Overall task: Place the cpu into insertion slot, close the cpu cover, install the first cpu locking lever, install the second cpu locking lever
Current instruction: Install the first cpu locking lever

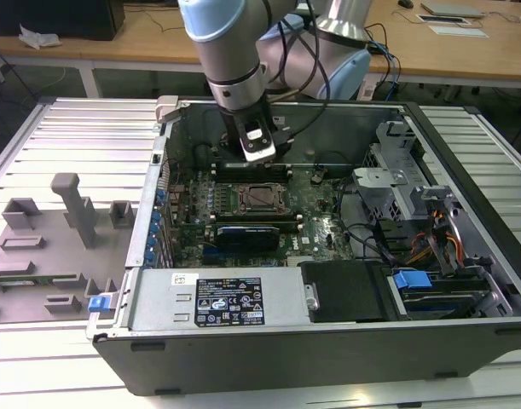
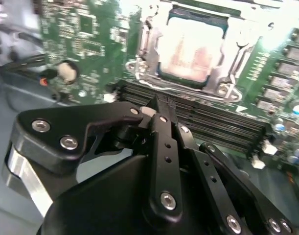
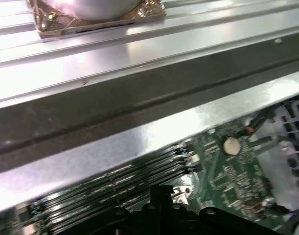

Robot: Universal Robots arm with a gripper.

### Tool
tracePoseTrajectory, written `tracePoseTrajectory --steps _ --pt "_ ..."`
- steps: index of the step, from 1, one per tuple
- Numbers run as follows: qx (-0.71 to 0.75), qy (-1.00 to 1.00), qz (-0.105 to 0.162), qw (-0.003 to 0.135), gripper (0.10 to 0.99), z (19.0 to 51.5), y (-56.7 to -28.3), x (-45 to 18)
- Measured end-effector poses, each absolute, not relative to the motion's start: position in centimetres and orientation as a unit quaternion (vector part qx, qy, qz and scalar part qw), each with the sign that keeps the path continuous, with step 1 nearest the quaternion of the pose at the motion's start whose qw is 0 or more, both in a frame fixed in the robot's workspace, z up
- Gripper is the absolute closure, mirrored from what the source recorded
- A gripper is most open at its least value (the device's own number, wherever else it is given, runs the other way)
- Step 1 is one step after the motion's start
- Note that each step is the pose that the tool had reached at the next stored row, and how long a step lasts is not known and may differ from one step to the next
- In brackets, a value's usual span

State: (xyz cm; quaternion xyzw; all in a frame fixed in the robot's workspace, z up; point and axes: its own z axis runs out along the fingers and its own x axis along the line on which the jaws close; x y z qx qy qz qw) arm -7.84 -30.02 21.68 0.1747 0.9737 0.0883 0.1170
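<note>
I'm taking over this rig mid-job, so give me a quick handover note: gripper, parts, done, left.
Gripper: shut, holding nothing, above the memory slots beside the socket.
Cpu: seated in the insertion slot.
Cpu cover: appears to be down around the chip.
Done: placing, and apparently closing the cover.
Left: cannot tell whether either locking lever is latched; check both.

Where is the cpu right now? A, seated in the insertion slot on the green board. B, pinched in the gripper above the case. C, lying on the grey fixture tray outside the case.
A: in the second wrist view the cpu lies flat in the insertion slot with the metal frame around it, while the gripper hangs over the memory slots beside it.
</note>
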Motion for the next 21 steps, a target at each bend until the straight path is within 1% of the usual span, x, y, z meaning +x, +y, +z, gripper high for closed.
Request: tracePoseTrajectory --steps 3,4,8,10,11,13,15,18,19,20,21 --pt "0.177 0.976 0.083 0.091 0.980 21.7 -30.0 -7.6" --pt "0.177 0.977 0.081 0.087 0.980 21.7 -30.0 -7.5" --pt "0.177 0.977 0.078 0.087 0.980 21.7 -30.0 -7.5" --pt "0.176 0.979 0.064 0.086 0.980 21.7 -30.1 -7.5" --pt "0.175 0.980 0.046 0.080 0.980 21.7 -30.0 -7.5" --pt "0.175 0.982 0.032 0.071 0.980 21.8 -30.1 -7.3" --pt "0.175 0.982 0.025 0.064 0.980 21.9 -30.1 -7.2" --pt "0.175 0.983 0.023 0.053 0.980 22.0 -30.4 -6.4" --pt "0.175 0.983 0.021 0.046 0.980 22.0 -30.5 -5.9" --pt "0.175 0.984 0.019 0.035 0.980 22.0 -30.6 -5.5" --pt "0.175 0.984 0.018 0.027 0.980 22.0 -30.6 -5.3"
